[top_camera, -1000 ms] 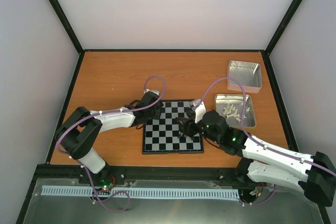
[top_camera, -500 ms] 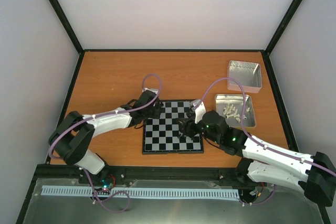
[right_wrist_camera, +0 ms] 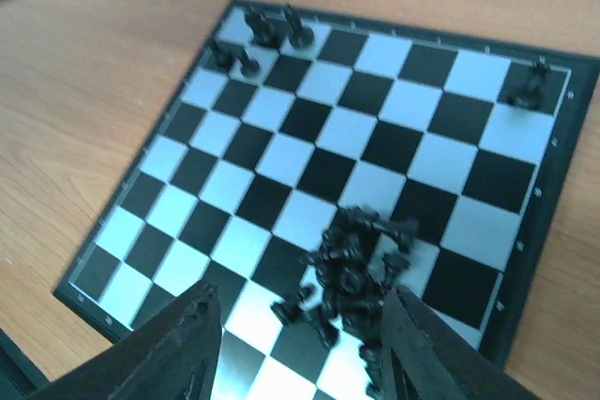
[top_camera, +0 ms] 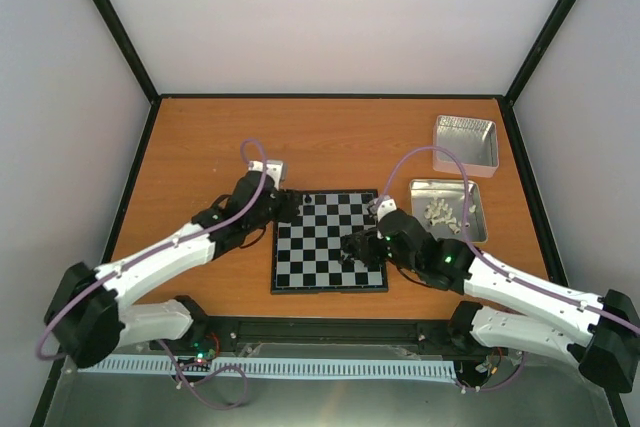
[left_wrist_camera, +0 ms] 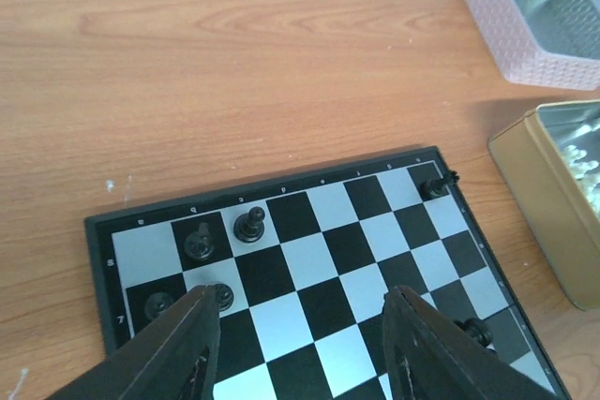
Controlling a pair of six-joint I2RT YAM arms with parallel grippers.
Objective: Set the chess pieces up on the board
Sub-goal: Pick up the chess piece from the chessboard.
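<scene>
— Where's the board from where you stand?

— The board (top_camera: pixel 310 259) lies flat on the desk (top_camera: pixel 200 147), about the middle and a little to the near side, between the two arms.

— And the black chess pieces?

— Most of the black chess pieces (right_wrist_camera: pixel 349 280) lie jumbled in a heap on the board's right side, toward the near edge. A group of four (left_wrist_camera: pixel 249 224) stands in the far left corner, on the two farthest rows. A lone piece (left_wrist_camera: pixel 434 185) sits at the far right corner.

— What about the left end effector?

— The left end effector (left_wrist_camera: pixel 298 299) hangs over the far left part of the board, just on the near side of that group. Its fingers are spread wide with nothing between them; only squares show in the gap.

— The right one?

— The right end effector (right_wrist_camera: pixel 295 299) is over the heap, fingers parted, with nothing between them. The finger on the left in its wrist view touches no piece; I can't tell whether the other one does, and nothing looks lifted.

— Anything else on the desk?

— Two silver tins, right of the board. The nearer tin (top_camera: pixel 481 233) is close to the board's far right corner and holds cream-white pieces (top_camera: pixel 443 211). The farther tin (top_camera: pixel 466 139) sits apart from it, toward the desk's far right corner.
</scene>
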